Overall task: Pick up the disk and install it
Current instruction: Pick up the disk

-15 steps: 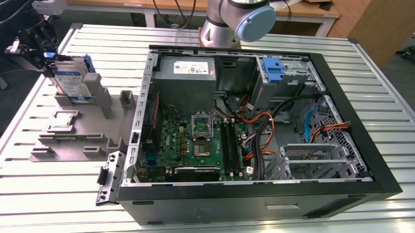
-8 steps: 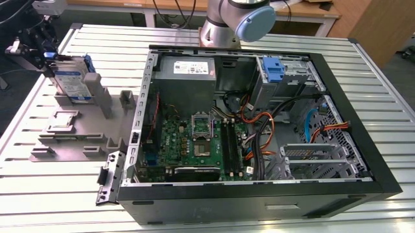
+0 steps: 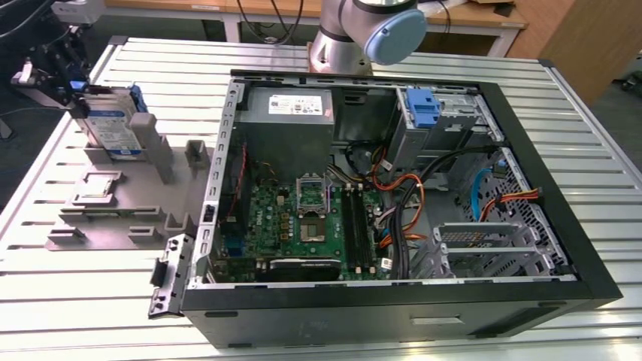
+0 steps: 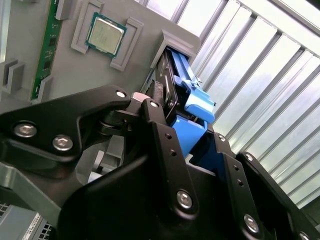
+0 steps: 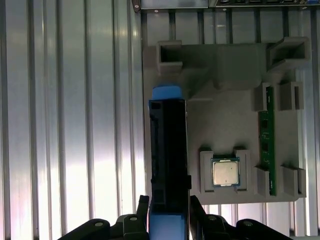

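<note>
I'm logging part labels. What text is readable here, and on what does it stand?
None reads clearly.
Label on the disk: print too small to read.
Sticker on the power supply: too small to read.
Lid of the CPU: markings blurred, unreadable.

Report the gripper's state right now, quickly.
Gripper: closed on the disk, one finger against each side. The disk stands on edge in the grey holder.
</note>
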### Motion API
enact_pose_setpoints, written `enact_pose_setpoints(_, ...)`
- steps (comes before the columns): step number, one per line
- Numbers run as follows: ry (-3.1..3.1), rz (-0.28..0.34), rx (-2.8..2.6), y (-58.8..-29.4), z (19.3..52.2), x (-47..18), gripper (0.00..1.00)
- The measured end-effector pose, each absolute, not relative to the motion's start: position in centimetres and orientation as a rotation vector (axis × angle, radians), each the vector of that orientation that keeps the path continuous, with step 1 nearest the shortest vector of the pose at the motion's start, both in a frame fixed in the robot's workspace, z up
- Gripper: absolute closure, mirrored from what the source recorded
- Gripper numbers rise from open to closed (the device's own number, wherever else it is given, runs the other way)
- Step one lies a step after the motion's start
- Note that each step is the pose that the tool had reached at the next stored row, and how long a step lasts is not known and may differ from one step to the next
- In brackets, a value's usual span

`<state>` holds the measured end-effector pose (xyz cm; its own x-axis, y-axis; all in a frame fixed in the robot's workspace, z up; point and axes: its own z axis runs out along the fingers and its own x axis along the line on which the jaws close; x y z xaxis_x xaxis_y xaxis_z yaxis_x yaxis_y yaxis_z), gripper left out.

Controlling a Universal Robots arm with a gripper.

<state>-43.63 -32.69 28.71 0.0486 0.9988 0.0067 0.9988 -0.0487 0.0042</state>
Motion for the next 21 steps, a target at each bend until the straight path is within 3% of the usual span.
enact_pose_setpoints(21,-2.16,-0.012,-2.279,-32.69,28.68,-43.56,0.56)
